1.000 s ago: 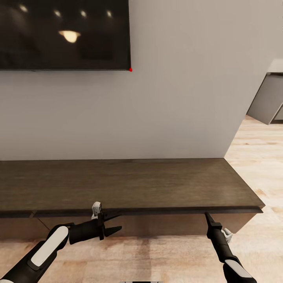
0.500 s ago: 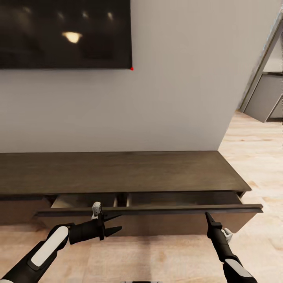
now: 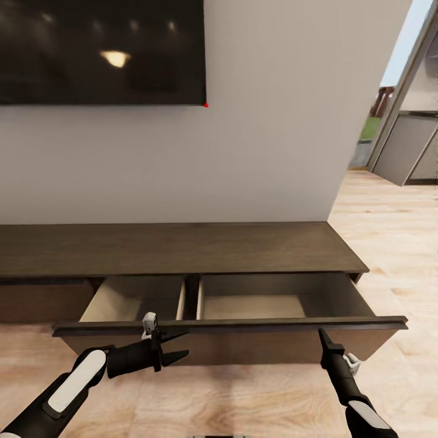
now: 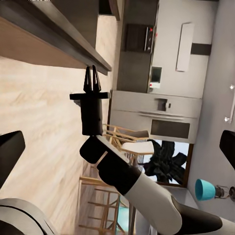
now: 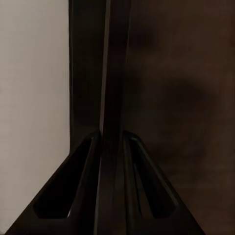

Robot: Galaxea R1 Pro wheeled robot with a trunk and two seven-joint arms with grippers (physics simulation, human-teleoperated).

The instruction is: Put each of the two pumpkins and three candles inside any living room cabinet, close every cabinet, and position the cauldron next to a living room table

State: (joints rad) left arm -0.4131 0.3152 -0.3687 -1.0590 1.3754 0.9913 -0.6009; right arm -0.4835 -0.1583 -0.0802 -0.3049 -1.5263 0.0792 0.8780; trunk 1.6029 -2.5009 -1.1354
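Where a second ago the long dark brown cabinet (image 3: 182, 246) showed a flat closed front, its wide drawer (image 3: 231, 325) now stands pulled well out across the lower middle of the head view, and the whole picture has shifted, so the robot itself seems to have backed away as it pulled. Two pale light-wood compartments lie open to view inside, split by a divider (image 3: 190, 297), and both look empty. At lower right, the right gripper (image 3: 323, 336) points up at the drawer's front; in the right wrist view its two fingers (image 5: 83, 188) stand close on either side of a thin dark edge, so it appears to be pinching the front panel's rim. At lower left, the left gripper (image 3: 176, 345) hangs just in front of the drawer face, jaws wide open and holding nothing. No pumpkins or candles appear in these pictures. A dark television (image 3: 100, 52) fills the upper left on the pale wall. For the task, this likely means storage space is now ready, while all five items remain to be fetched and the drawer must later be shut.
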